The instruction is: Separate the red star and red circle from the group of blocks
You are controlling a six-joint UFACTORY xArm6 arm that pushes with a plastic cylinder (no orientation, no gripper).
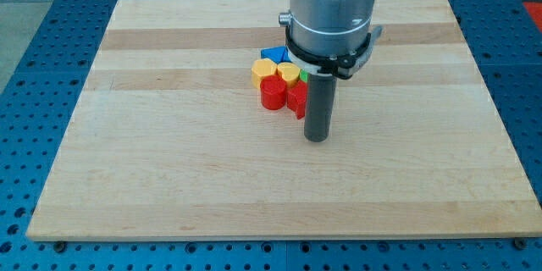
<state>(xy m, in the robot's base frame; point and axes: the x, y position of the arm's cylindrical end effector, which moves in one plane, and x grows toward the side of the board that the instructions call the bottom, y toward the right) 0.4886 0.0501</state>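
Note:
A tight group of blocks sits near the middle of the wooden board (pixel 169 135). The red circle (pixel 273 94) is at the group's lower left. The red star (pixel 297 99) is just to its right, partly hidden by the rod. Above them are a yellow block (pixel 262 71) and a yellow heart-like block (pixel 289 73). A blue block (pixel 273 53) is at the view's top of the group. A sliver of a green block (pixel 303 77) shows beside the rod. My tip (pixel 316 139) is just below and right of the red star, very close to it.
The arm's grey cylinder body (pixel 330 8) hangs over the group's right side and hides whatever lies behind it. A blue perforated table (pixel 34 93) surrounds the board.

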